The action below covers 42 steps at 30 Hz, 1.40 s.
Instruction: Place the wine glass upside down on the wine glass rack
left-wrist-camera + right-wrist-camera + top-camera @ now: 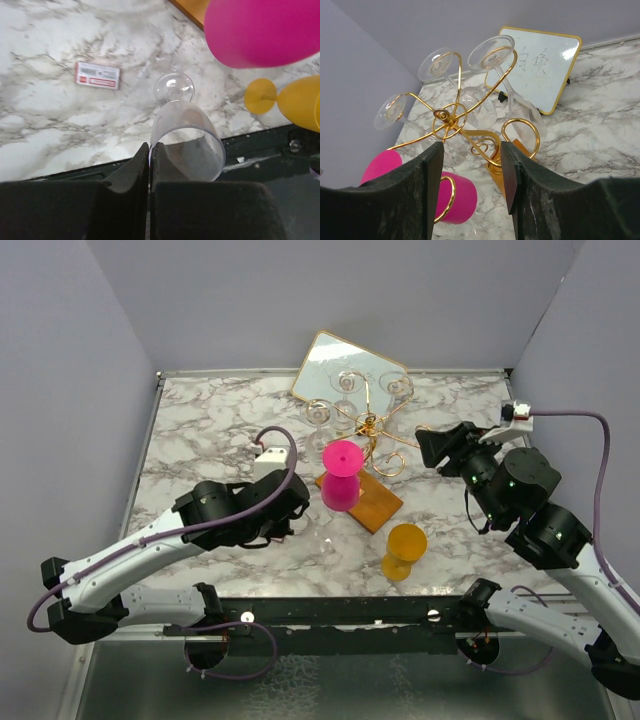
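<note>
My left gripper (150, 147) is shut on the rim of a clear wine glass (187, 142). The glass's round foot (173, 88) points away toward the marble, well above it. In the top view the glass (325, 545) shows faintly just right of my left gripper (298, 512). The wine glass rack (370, 430) is gold wire on an orange-brown wooden base (375, 505). Three clear glasses hang upside down on it (490, 52). My right gripper (472, 175) is open and empty, close to the rack's scrolled arms (450, 120), on its right side (425, 445).
A pink glass (340, 475) hangs upside down from the rack. A yellow glass (403, 550) stands upright near the front edge. A gold-framed whiteboard (345, 365) leans behind the rack. A red-white card (97, 75) lies on the marble.
</note>
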Each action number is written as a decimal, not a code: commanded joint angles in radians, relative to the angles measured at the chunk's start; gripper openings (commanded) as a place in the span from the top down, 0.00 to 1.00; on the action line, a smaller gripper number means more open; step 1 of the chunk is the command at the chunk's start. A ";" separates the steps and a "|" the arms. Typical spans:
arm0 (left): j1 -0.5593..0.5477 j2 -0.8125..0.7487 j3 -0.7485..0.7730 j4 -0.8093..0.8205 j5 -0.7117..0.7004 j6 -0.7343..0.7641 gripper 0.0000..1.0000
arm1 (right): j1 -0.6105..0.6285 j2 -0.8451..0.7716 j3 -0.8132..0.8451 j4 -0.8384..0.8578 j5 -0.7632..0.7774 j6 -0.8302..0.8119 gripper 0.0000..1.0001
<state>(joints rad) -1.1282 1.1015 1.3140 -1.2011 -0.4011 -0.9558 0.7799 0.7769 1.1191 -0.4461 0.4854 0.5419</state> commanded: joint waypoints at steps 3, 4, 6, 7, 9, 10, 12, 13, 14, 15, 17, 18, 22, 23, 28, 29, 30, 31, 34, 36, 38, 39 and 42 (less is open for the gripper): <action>-0.005 -0.024 0.172 -0.201 -0.356 -0.017 1.00 | 0.006 0.016 0.033 0.051 0.014 0.018 0.51; -0.005 -0.027 0.198 -0.214 -0.394 -0.019 1.00 | 0.007 0.021 0.036 0.054 0.015 0.022 0.51; -0.005 -0.032 0.244 -0.229 -0.465 -0.016 1.00 | 0.007 0.029 0.040 0.056 0.014 0.028 0.51; -0.005 -0.037 0.264 -0.233 -0.500 -0.012 1.00 | 0.007 0.033 0.042 0.058 0.013 0.032 0.51; -0.005 -0.049 0.303 -0.218 -0.575 0.002 1.00 | 0.007 0.042 0.047 0.059 -0.020 0.037 0.51; -0.005 -0.056 0.321 -0.193 -0.606 0.031 1.00 | 0.007 0.045 0.051 0.059 -0.025 0.042 0.51; -0.005 -0.071 0.351 -0.125 -0.671 0.084 1.00 | 0.007 0.052 0.059 0.065 -0.044 0.047 0.51; -0.005 -0.078 0.364 -0.085 -0.702 0.117 1.00 | 0.007 0.055 0.064 0.066 -0.051 0.050 0.51; -0.005 -0.082 0.377 -0.033 -0.736 0.147 1.00 | 0.007 0.058 0.066 0.067 -0.057 0.055 0.51; -0.005 -0.085 0.389 0.006 -0.767 0.181 1.00 | 0.007 0.061 0.070 0.068 -0.064 0.057 0.51; -0.005 -0.092 0.413 0.099 -0.841 0.258 1.00 | 0.006 0.066 0.076 0.072 -0.079 0.060 0.51; -0.005 -0.097 0.418 0.159 -0.860 0.309 1.00 | 0.007 0.068 0.079 0.071 -0.084 0.063 0.51; -0.005 -0.145 0.380 0.504 -0.848 0.540 1.00 | 0.007 0.081 0.092 0.086 -0.126 0.071 0.51; -0.005 -0.156 0.367 0.572 -0.830 0.573 1.00 | 0.007 0.085 0.095 0.089 -0.136 0.078 0.51; -0.005 -0.166 0.328 0.792 -0.689 0.618 1.00 | 0.007 0.128 0.155 0.009 -0.163 0.194 0.50; -0.005 -0.163 0.324 0.821 -0.662 0.614 1.00 | 0.007 0.143 0.172 -0.012 -0.170 0.222 0.50; -0.005 -0.159 0.317 0.854 -0.634 0.609 1.00 | 0.007 0.153 0.182 -0.017 -0.186 0.238 0.50; -0.005 -0.158 0.308 0.890 -0.607 0.608 1.00 | 0.007 0.163 0.191 -0.016 -0.209 0.256 0.50; -0.005 -0.157 0.275 1.005 -0.526 0.605 1.00 | 0.007 0.190 0.205 0.030 -0.282 0.300 0.50; -0.005 -0.151 0.262 1.063 -0.476 0.596 1.00 | 0.007 0.205 0.206 0.081 -0.320 0.329 0.50; -0.005 -0.140 0.256 1.103 -0.424 0.584 1.00 | 0.007 0.220 0.207 0.134 -0.344 0.363 0.50; -0.005 -0.134 0.255 1.117 -0.398 0.572 1.00 | 0.007 0.227 0.210 0.155 -0.351 0.378 0.49; -0.005 -0.117 0.240 1.157 -0.317 0.536 1.00 | 0.007 0.253 0.226 0.231 -0.370 0.415 0.47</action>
<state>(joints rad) -1.1282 0.9688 1.5620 -0.1989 -0.8936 -0.3771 0.7799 1.0046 1.3033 -0.3550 0.1925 0.8692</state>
